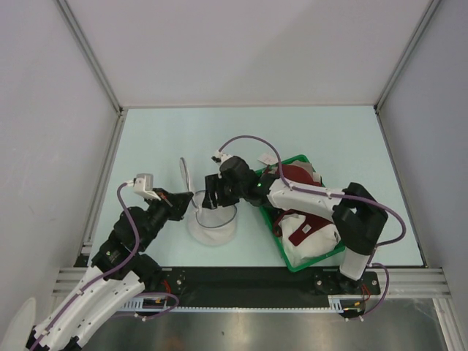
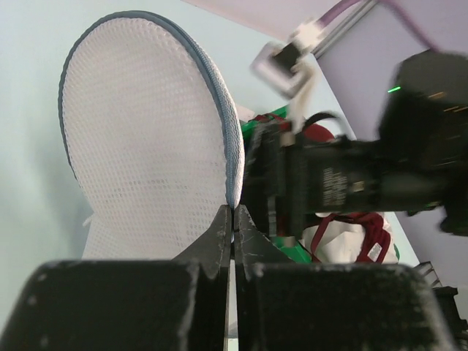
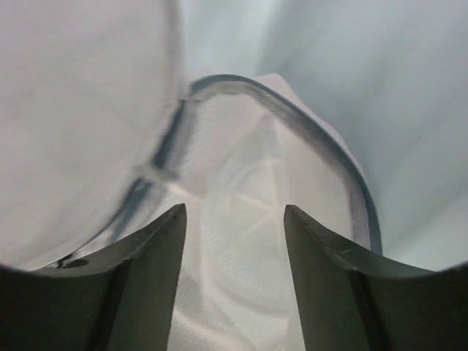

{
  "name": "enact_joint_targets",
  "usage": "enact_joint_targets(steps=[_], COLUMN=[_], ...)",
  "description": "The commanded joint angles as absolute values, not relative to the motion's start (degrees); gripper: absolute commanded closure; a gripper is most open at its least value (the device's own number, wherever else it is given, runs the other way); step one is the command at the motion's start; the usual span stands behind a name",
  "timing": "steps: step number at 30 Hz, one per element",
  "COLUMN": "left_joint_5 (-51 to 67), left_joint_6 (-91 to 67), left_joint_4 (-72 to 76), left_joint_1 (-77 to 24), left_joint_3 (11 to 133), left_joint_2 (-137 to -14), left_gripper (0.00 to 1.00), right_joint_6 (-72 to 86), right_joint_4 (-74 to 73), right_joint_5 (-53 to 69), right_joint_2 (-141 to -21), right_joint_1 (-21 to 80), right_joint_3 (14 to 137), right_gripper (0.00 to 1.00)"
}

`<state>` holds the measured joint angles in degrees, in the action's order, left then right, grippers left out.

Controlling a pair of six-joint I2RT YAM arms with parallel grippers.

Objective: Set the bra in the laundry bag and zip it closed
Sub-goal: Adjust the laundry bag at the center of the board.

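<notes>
closest to the lens, the left gripper (image 2: 232,212) fills the bottom of its own view, its two black jaws pressed together on the dark rim of the bag (image 2: 146,131). i'd say the pinch has a purpose: it props the lid half upright, like an open shell, so the lower half lies ready for loading. from above, the lid is a thin arc left of centre, and the lower cup sits just below it on the pale table (image 1: 329,139).

the right gripper (image 3: 234,212) hangs over that open cup, jaws apart with nothing between them. through the gap only white mesh and the curved zipper rim show, and no dark red cloth that i can see.

the bra (image 1: 301,235) lies in the green basket (image 1: 291,268) at the right of the overhead frame, among white garments. its red straps and small white tag show beneath the right arm in the left wrist view. more dark red sits at the basket's upper end, but i can't tell whether that is the same piece.

the left arm comes up from the lower left corner, folded at the elbow, wrist pointing right toward the bag. the right arm rises from the lower right, bends sharply and stretches its forearm leftward across the basket, ending beside the lid, nearly facing the left gripper. to my eye the loading is not yet done: the empty right jaws would need to reach into the basket for the bra.
</notes>
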<state>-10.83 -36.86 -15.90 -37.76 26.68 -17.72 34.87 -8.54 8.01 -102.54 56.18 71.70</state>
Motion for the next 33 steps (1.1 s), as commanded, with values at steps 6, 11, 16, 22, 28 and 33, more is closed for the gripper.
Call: enact_joint_targets(steps=[6,11,16,22,28,33], left_joint_5=[-10.7,-9.2,-9.1,-8.3,-7.6,-10.6], left_joint_6=[-33.8,-34.1,-34.5,-35.2,-35.4,-38.1], left_joint_4=[-16.3,-15.6,-15.8,-15.5,-15.4,-17.6], left_joint_1=[-38.1,-38.1,-38.1,-38.1,-38.1,-38.1], left_joint_3=[30.3,30.3,30.1,30.0,30.4,31.4], left_joint_2=[-18.5,-18.2,-17.6,-17.8,-17.5,-16.6], left_gripper=[1.0,1.0,1.0,1.0,1.0,1.0], right_joint_6=[29.5,29.2,28.0,29.4,28.5,26.5], right_joint_4=[-17.9,-15.8,-13.6,-8.9,-8.3,-12.2], right_joint_5=[6.9,12.6,13.2,16.4,16.5,11.4], right_joint_2=[-90.6,-89.7,-91.0,-95.4,-98.5,-97.5], right_joint_1=[54.1,50.1,49.9,49.9,50.0,50.2], right_joint_3=[73.0,66.8,64.2,63.3,66.1,69.7], right_gripper=[0.16,0.15,0.19,0.28,0.59,0.89])
